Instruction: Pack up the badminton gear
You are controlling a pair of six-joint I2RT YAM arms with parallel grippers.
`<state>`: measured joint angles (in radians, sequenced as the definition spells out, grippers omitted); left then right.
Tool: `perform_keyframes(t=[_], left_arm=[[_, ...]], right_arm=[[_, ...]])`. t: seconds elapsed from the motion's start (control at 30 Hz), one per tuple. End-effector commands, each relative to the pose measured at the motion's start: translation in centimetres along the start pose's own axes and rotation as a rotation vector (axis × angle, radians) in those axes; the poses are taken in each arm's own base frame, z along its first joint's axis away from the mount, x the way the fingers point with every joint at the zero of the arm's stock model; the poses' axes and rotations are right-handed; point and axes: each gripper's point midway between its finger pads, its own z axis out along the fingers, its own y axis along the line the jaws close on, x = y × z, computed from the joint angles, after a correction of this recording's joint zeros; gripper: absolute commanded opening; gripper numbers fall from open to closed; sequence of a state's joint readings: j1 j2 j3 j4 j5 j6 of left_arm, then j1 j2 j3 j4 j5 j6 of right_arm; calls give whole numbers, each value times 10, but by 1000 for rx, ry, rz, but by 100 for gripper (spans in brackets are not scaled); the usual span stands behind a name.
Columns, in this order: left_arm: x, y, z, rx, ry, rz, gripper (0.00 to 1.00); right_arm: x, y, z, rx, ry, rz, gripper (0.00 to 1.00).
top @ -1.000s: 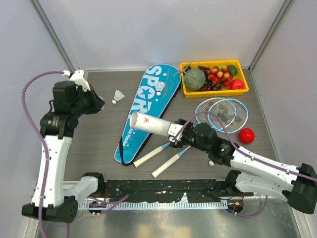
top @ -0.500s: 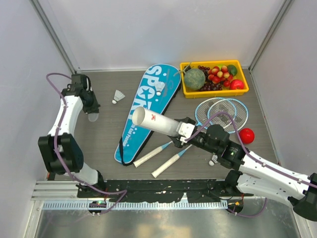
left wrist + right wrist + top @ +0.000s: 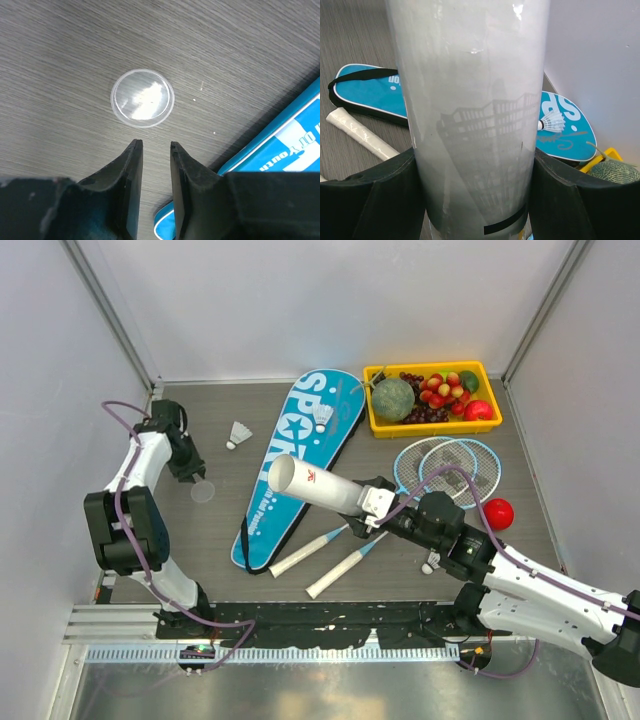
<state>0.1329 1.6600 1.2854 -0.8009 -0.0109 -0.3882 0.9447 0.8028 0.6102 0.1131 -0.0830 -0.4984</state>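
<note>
clear lid [image 3: 203, 490] now down near bag [image 3: 295, 440]

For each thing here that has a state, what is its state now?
tube, uncapped, tilted, held by right gripper.
lid, flat on the table, free.
left gripper, open, empty, over the lid.
bag, lying flat, one shuttlecock on it.
rackets, on the table, heads overlapping.

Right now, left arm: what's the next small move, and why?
Probably raise the left gripper and swing it toward the nearby shuttlecock. The clear lid lies flat on the table, just beyond the slightly parted, empty jaws. The right gripper holds the white tube with its mouth uncapped, and that shuttlecock lies loose on the table.
</note>
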Motion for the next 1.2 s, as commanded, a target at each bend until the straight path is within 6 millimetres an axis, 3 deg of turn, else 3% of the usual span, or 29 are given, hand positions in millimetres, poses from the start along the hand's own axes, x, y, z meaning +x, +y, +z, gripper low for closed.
perform_keyframes(t=[0.0,0.13,0.33,0.53,0.73,0.93,1.07,1.17], left_arm=[[-8,3,7,-18,-32,-21,34],[-27,-9,-9,47,-117,43,39],[-67,-51,-37,222,-232,228,45],[-96,-91,-37,325,-266,462,49],[-124,-123,-45,438,-350,745,43],[-113,-149,-53,605,-365,1093,43],[-109,-163,-41,541,-368,1384,47],[-118,-167,-31,466,-338,1538,47]], right_arm=[[-32,-21,-3,78,-106,-8,28],[-35,-27,-5,117,-104,53,28],[-37,-26,-9,114,-102,127,29],[-50,-29,-14,105,-127,103,29],[-63,-26,-9,59,-154,78,29],[-59,-17,2,-2,-127,62,29],[-54,-13,7,-32,-98,48,29],[-69,-9,5,-75,-138,43,30]])
